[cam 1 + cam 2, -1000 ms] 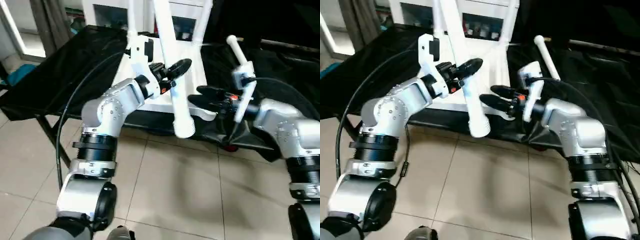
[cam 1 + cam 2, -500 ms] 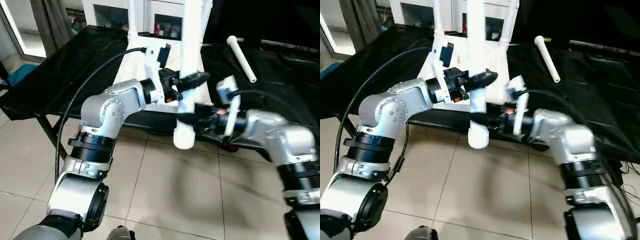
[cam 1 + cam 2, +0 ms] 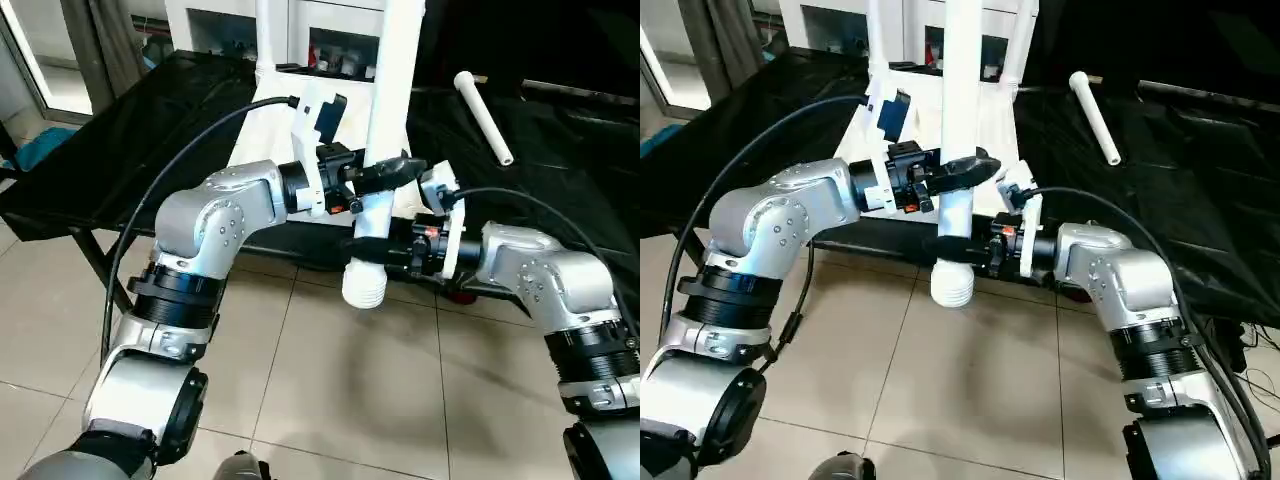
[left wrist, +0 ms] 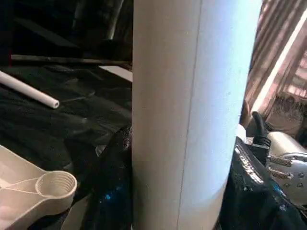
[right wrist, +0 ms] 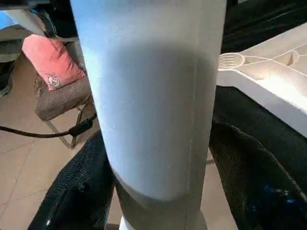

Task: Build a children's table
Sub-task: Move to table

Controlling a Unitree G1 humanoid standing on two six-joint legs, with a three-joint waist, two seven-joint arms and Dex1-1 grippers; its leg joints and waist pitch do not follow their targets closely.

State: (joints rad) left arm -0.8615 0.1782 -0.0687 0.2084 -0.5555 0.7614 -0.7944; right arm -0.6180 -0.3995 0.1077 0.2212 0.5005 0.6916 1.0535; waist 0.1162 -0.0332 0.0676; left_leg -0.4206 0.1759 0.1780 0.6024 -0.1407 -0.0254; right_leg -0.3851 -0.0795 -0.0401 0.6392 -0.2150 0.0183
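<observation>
We hold a long white tapered plastic table leg (image 3: pixel 385 120) nearly upright in front of us, its threaded lower end (image 3: pixel 363 286) hanging over the tiled floor (image 3: pixel 330 390) just off the near edge of the black-draped surface (image 3: pixel 150 140). Our left gripper (image 3: pixel 385 172) clasps the leg from the left, its two black fingers closed around the tube well above the threaded end; in the left wrist view the white tube (image 4: pixel 192 115) stands between the dark fingers (image 4: pixel 112 182). Our right gripper (image 3: pixel 378 248) grips the same leg from the right, just below the left one, and in the right wrist view the tube (image 5: pixel 153 96) passes between its black fingers (image 5: pixel 81 191). The white rectangular plastic tabletop (image 3: pixel 902 150) lies upside down on the surface behind the leg, its ribbed underside facing up, and one round threaded corner socket (image 4: pixel 56 184) shows in the left wrist view. Two more white legs (image 3: pixel 268 40) already stand upright from the far corners of the top. A fourth white leg (image 3: pixel 484 118) lies loose on the black cloth to the right, well apart from the tabletop. A white cabinet with glass doors (image 3: pixel 230 25) stands behind the surface.
</observation>
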